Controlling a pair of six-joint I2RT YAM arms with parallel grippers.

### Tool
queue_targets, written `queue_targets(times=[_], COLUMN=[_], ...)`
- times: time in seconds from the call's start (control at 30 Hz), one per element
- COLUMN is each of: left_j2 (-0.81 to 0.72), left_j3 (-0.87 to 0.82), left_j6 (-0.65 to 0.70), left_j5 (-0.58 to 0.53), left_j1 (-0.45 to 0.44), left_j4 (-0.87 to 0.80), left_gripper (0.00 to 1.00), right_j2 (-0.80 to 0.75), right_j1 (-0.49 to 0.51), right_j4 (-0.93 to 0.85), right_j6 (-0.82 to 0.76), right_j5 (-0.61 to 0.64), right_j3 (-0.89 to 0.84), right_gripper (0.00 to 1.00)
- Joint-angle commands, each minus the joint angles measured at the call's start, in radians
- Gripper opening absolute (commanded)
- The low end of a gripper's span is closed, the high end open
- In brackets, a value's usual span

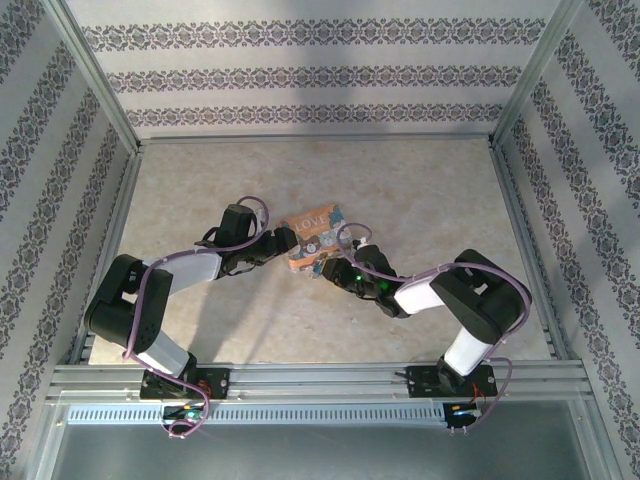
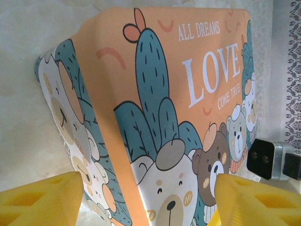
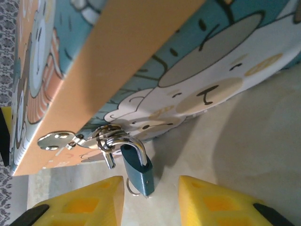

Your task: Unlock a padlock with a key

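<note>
At the front edge of the orange "LOVE" box [image 3: 141, 42], the padlock [image 3: 139, 172] was seen hanging by its silvery shackle from a metal hasp [image 3: 59, 140]. Its small body was teal-blue and tilted, and a thin wire ring [image 3: 131, 186] was shown at its lower end. A pale, marbled table [image 1: 420, 190] was spread beneath, enclosed by walls [image 1: 320, 75] papered in dark floral bands and framed by aluminium rails. The box was placed near the table's middle, between the two arms. The right gripper [image 3: 151, 188] was held just below the padlock with its yellow fingers parted, so that the lock's lower end was set in the gap between them and touched by neither. The left gripper [image 2: 148, 179] was held at the box's opposite end, its fingers spread wide on either side of the near corner; whether the box was pressed by them could not be told.
</note>
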Motion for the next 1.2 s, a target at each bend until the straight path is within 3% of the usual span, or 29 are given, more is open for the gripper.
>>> queue_targets(times=[0.0,0.8,1.17], left_j2=[0.009,0.012,0.010], left_j3=[-0.014,-0.025,-0.037], left_j6=[-0.012,-0.016,-0.018], left_j5=[-0.001,-0.008,-0.013], left_j1=[0.005,0.006,0.005], left_j4=[0.027,0.038,0.044], left_gripper=[0.73,0.73,0.73], right_j2=[0.067,0.175,0.199], right_j1=[0.016,0.037,0.048], right_j4=[0.090,0.177,0.225], right_j6=[0.029,0.082,0.116], right_j5=[0.011,0.041,0.075], right_j3=[0.015,0.046,0.048], right_gripper=[0.35,0.25,0.12])
